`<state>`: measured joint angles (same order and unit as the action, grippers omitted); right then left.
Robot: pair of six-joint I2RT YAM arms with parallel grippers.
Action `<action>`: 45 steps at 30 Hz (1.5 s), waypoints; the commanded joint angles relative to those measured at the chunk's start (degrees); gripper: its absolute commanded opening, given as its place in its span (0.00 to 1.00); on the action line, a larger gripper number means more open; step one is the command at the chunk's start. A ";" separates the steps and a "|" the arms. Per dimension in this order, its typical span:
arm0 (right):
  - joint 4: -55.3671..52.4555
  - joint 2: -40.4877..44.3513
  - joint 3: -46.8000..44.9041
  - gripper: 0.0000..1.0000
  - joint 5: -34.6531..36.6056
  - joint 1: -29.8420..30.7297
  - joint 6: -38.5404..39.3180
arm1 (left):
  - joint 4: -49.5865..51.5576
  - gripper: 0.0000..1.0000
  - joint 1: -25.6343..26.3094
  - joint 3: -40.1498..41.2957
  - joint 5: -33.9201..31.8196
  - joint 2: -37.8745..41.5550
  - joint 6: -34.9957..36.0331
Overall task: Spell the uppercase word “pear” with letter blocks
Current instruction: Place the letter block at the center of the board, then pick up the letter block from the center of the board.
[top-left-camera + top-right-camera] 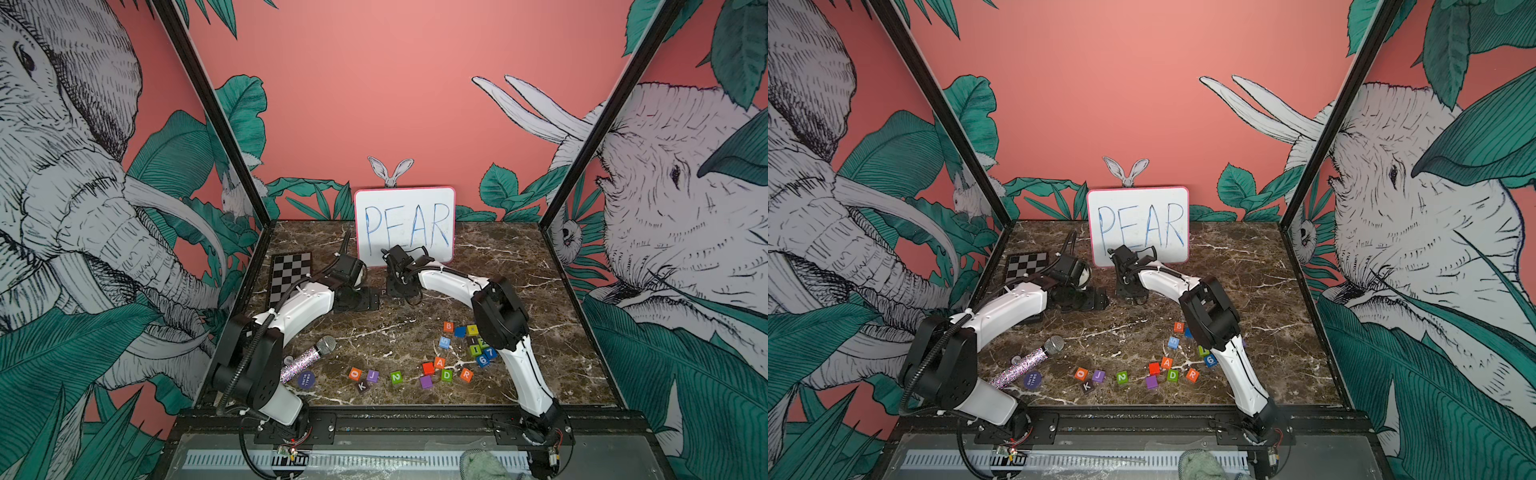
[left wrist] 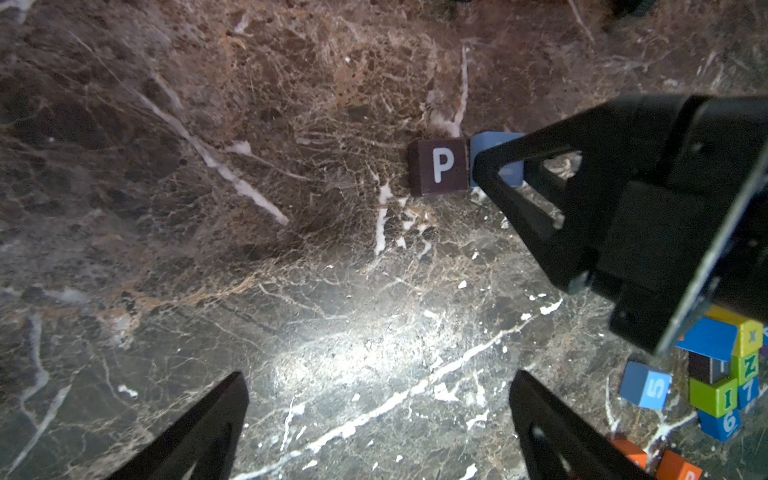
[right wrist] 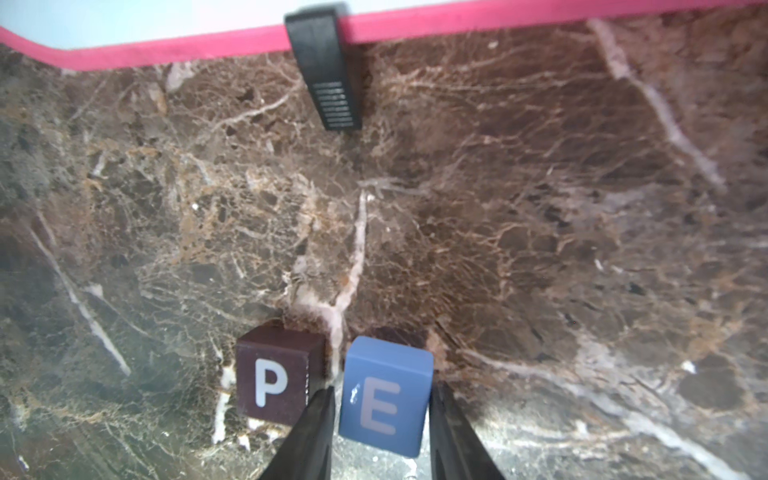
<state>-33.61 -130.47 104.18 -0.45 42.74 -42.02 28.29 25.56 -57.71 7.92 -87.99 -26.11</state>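
Right pincer [image 3: 382, 386] straddles blurred blue E [image 3: 384, 399] beside P [image 3: 272, 382] — clamped or freed, cannot tell — left pincer [image 2: 380, 374] gapes wide.

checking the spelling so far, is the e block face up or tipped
Face up: the E block shows its letter to the right wrist camera, aligned with the P block beside it.

left end effector [image 2: 380, 374] gapes wide; right end effector [image 3: 382, 386] slightly parted, pointing down.
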 commanded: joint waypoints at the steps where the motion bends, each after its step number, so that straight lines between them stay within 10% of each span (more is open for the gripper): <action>1: 0.37 -0.43 -0.73 0.41 0.36 -0.25 -1.05 | -0.14 0.99 -0.34 0.68 -0.28 2.51 -0.42; 18: 0.01 6.90 -2.99 0.43 0.82 -0.16 0.37 | -0.83 0.99 -0.25 1.25 3.10 4.18 -1.76; 45: -1.66 45.66 -53.26 0.46 -0.78 8.00 -12.51 | -1.93 0.99 11.57 7.69 6.94 8.71 -8.26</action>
<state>-35.42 -85.80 51.90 -1.15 49.80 -50.30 26.28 37.04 -51.13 14.98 -81.43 -34.26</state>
